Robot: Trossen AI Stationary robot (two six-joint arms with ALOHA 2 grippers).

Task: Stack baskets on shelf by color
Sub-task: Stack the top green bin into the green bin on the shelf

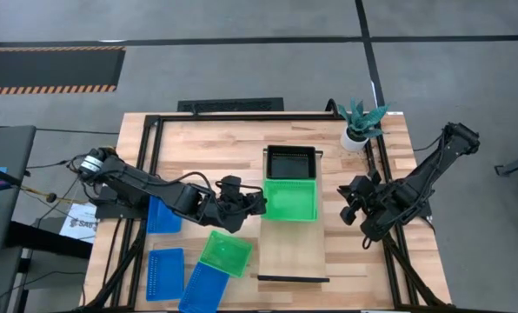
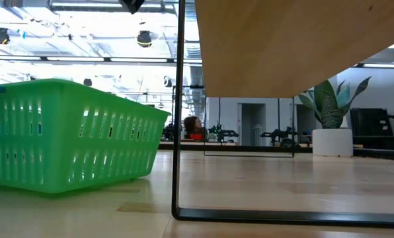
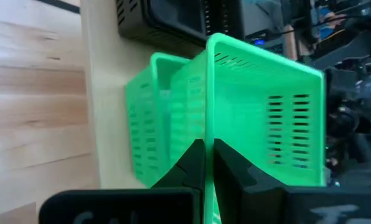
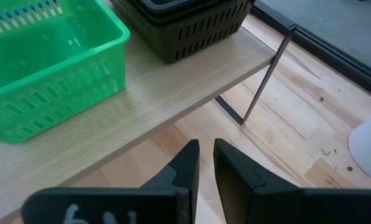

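On the pale shelf stand stacked black baskets and, next to them, a green basket. My left gripper is shut on that green basket's left side. In the left wrist view a second green basket sits lower, right behind the held one. A third green basket lies on the table, partly over a blue basket. Two more blue baskets lie flat on the table. My right gripper is partly open and hovers right of the shelf, touching nothing. My left gripper pinches the green basket's short left wall at its rim, one finger inside and one outside. It comes slanting from the table's left. The basket stands over the second green basket on the shelf, higher than it; whether it rests in it I cannot tell.
A potted plant stands at the far right corner. Thin black rails close the shelf's short ends, and its leg reaches the tabletop. The near half of the shelf board is bare. A person shows far off in the room.
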